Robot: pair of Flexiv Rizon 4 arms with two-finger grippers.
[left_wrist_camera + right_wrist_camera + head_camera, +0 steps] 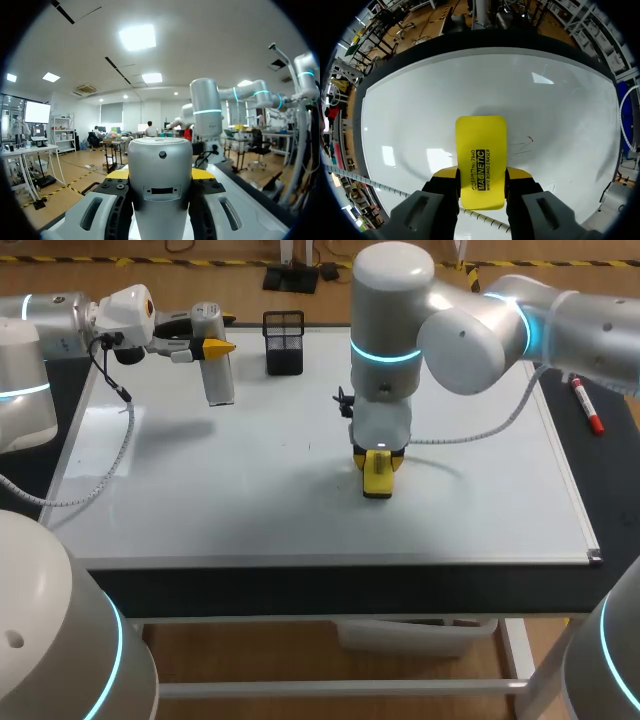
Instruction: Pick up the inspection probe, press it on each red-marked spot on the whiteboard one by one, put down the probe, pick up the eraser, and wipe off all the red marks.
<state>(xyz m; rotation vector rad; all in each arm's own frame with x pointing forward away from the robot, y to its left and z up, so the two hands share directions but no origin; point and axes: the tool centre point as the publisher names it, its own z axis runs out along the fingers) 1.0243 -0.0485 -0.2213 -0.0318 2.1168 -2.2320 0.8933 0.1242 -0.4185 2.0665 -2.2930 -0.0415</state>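
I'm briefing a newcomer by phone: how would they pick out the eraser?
Find the large white whiteboard, then look near its middle, where the right gripper points down. Clamped in it is the yellow rectangular eraser with black print; unlike the silver cylindrical probe and black mesh holder farther back, it is flat and yellow.

My head camera overlooks the counter from behind; right wrist closely faces that same whiteboard, left wrist looks level at my right arm.
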